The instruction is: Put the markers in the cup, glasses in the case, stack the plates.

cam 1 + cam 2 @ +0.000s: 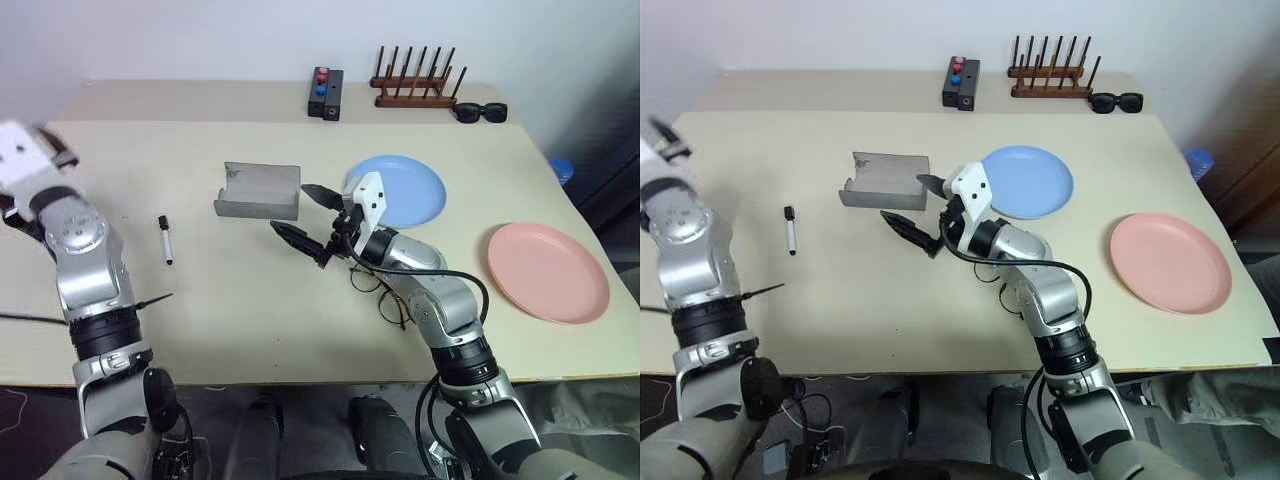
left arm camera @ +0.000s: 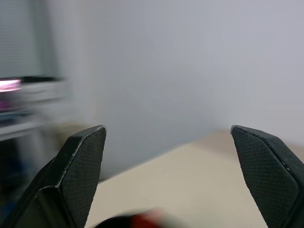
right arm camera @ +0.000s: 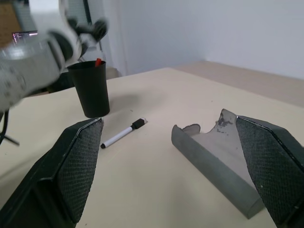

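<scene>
Markers: the white-bodied marker (image 1: 165,239) is seen lying flat on the table's left-centre, black cap toward the far edge, untouched. In the right wrist view a red end (image 3: 98,61) is seen poking above the rim of the black cup (image 3: 90,89), so the red-ended marker is judged to be stowed already.
Cup: stood upright on the table, near the white marker in the right wrist view; placed where the left arm can reach it.
Case: the grey hinged case (image 1: 258,191) is left open at upper centre, mouth up, ready to receive the glasses.
Glasses: the wire-framed glasses (image 1: 385,295) are seen lying on the table at centre, partly hidden under the right forearm, not held.
Plates: the light blue plate (image 1: 405,190) and the pink plate (image 1: 546,271) are laid well apart on the right half, not yet stacked.
Left gripper: (image 2: 168,175) its jaws are spread wide and nothing is held; it is raised at the frame's left edge, aimed toward the wall.
Right gripper: (image 1: 308,218) its jaws are spread wide and empty, held just beside the case's open side, probably as a waiting pose.
Table: (image 1: 200,330) beige, carrying all the task's things.
</scene>
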Motion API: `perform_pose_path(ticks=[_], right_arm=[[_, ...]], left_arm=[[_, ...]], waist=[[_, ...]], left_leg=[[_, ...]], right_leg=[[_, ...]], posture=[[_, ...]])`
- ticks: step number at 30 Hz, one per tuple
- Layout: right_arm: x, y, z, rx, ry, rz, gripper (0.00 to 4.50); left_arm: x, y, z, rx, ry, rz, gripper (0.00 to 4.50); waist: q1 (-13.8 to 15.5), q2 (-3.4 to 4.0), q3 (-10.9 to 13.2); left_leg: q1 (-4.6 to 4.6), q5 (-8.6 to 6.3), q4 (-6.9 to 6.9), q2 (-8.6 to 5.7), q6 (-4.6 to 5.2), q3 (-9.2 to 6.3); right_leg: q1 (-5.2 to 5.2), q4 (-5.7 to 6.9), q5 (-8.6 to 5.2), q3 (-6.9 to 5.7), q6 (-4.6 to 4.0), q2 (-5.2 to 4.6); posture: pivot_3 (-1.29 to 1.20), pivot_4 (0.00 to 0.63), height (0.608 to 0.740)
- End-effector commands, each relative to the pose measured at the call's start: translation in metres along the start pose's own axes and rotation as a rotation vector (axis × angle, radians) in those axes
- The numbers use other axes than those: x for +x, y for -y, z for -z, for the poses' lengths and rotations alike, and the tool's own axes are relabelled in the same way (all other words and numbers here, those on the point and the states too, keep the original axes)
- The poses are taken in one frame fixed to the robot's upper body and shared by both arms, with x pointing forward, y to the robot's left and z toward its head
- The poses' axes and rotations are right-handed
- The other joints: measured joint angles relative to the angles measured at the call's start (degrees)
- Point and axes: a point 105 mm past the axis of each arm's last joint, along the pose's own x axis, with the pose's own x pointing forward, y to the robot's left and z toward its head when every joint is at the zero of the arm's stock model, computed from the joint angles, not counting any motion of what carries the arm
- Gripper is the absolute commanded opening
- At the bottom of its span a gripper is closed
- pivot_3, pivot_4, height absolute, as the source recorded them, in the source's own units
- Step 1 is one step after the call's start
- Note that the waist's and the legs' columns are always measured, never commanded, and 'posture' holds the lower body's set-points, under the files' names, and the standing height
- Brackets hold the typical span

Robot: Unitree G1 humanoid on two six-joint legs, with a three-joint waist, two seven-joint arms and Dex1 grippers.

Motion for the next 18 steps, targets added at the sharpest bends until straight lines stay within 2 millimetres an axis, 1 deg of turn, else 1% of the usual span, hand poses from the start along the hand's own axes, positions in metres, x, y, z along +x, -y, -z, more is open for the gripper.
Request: perform_pose_path(ticks=[1, 2, 4, 7, 8, 9, 10, 13, 18], right_arm=[[-0.009, 0.015, -0.021, -0.051, 0.045, 0.016, 4.50], [-0.011, 0.016, -0.022, -0.056, 0.041, 0.016, 4.50], [-0.021, 0.019, -0.021, -0.079, 0.010, -0.014, 4.50], [-0.033, 0.017, -0.017, -0.113, -0.048, -0.075, 4.50], [-0.036, 0.016, -0.016, -0.123, -0.065, -0.093, 4.50], [-0.038, 0.015, -0.014, -0.130, -0.079, -0.106, 4.50], [-0.040, 0.014, -0.013, -0.135, -0.090, -0.119, 4.50], [-0.042, 0.011, -0.010, -0.146, -0.111, -0.144, 4.50], [-0.046, 0.004, -0.007, -0.154, -0.146, -0.187, 4.50]], left_arm=[[-0.007, 0.030, -0.008, -0.029, -0.098, 0.248, 4.29], [-0.009, 0.032, -0.007, -0.019, -0.123, 0.276, 4.29], [-0.017, 0.034, 0.006, 0.022, -0.258, 0.321, 4.29], [-0.030, 0.032, 0.025, 0.048, -0.431, 0.349, 4.29], [-0.035, 0.033, 0.034, 0.061, -0.495, 0.363, 4.41], [-0.040, 0.032, 0.040, 0.078, -0.545, 0.370, 4.41], [-0.045, 0.031, 0.049, 0.080, -0.604, 0.360, 4.41], [-0.053, 0.026, 0.066, 0.067, -0.731, 0.311, 4.41], [-0.070, 0.021, 0.090, 0.072, -0.952, 0.288, 4.41]], waist=[[-0.4, 0.01, 0.0], [-0.5, 0.01, 0.0], [-0.7, 0.03, 0.0], [-0.9, 0.04, 0.0], [-0.9, 0.04, 0.0], [-0.9, 0.04, 0.0], [-0.9, 0.04, 0.0], [-0.7, 0.02, 0.0], [-0.6, 0.01, 0.0]], left_leg=[[0.01, 0.00, -0.01, 0.00, 0.00, 0.00], [0.02, 0.00, -0.04, 0.00, 0.00, 0.00], [0.04, 0.00, -0.12, 0.01, 0.01, -0.01], [0.03, 0.00, -0.21, 0.03, 0.02, -0.01], [0.03, 0.00, -0.22, 0.03, 0.03, -0.02], [0.03, 0.00, -0.22, 0.03, 0.03, -0.02], [0.03, 0.00, -0.21, 0.03, 0.03, -0.02], [0.03, 0.00, -0.18, 0.03, 0.03, -0.02], [0.02, 0.00, -0.16, 0.02, 0.02, -0.03]], right_leg=[[0.00, 0.00, 0.00, 0.00, 0.00, 0.00], [0.00, 0.01, 0.00, 0.00, 0.01, 0.00], [-0.03, 0.02, 0.00, 0.00, 0.02, 0.01], [-0.11, 0.04, -0.01, 0.01, 0.05, 0.03], [-0.11, 0.05, -0.03, 0.01, 0.07, 0.03], [-0.11, 0.05, -0.03, 0.01, 0.07, 0.03], [-0.11, 0.05, -0.03, 0.01, 0.07, 0.03], [-0.11, 0.04, -0.03, 0.01, 0.06, 0.03], [-0.10, 0.03, -0.03, 0.00, 0.06, 0.03]], posture=[[0.00, 0.150, 0.740], [0.00, 0.150, 0.740], [0.00, 0.150, 0.740], [0.00, 0.150, 0.740], [0.00, 0.150, 0.740], [0.00, 0.150, 0.740], [0.00, 0.150, 0.740], [0.00, 0.150, 0.740], [0.00, 0.150, 0.740]])
